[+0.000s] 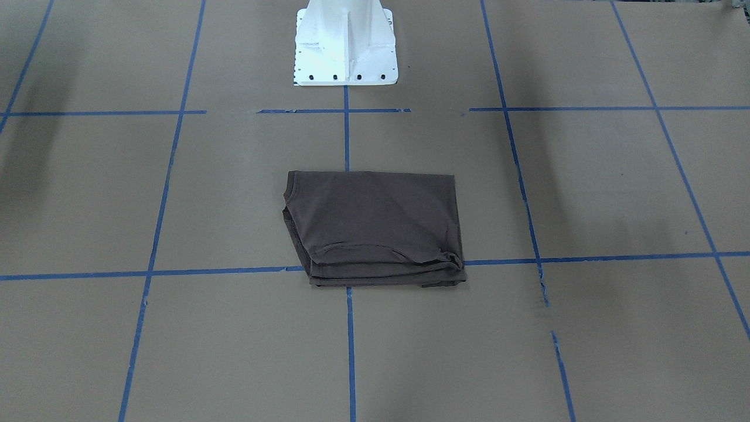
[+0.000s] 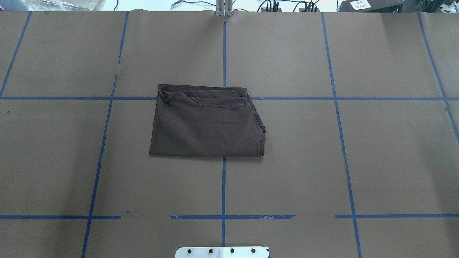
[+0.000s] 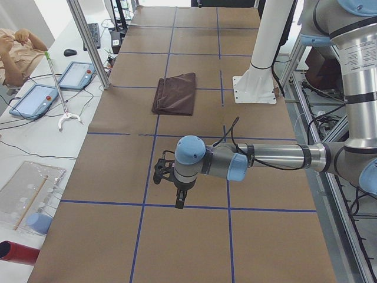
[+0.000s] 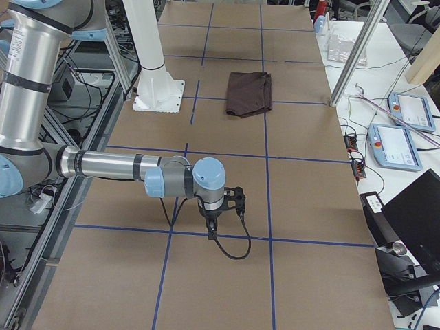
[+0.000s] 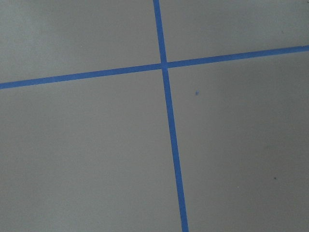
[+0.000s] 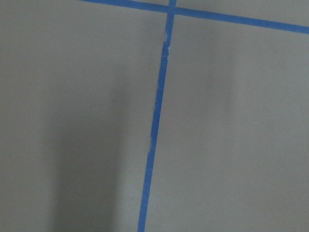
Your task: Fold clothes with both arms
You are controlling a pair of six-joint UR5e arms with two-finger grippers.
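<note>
The dark brown T-shirt (image 1: 375,225) lies folded into a compact rectangle on the brown paper table, in front of the pedestal. It also shows in the overhead view (image 2: 208,125) and both side views (image 3: 175,93) (image 4: 249,93). My left gripper (image 3: 179,199) hangs point-down above the table near the table's left end, far from the shirt. My right gripper (image 4: 212,227) hangs the same way near the right end. Both show only in side views, so I cannot tell whether they are open or shut. Nothing visible is held. Both wrist views show only paper and blue tape.
The white bolted pedestal base (image 1: 345,53) stands at the robot's side of the table (image 2: 222,252). Blue tape lines grid the paper (image 2: 223,186). Metal frame posts (image 3: 88,41), tablets (image 3: 35,100) and an operator (image 3: 15,50) are beyond the table's far edge.
</note>
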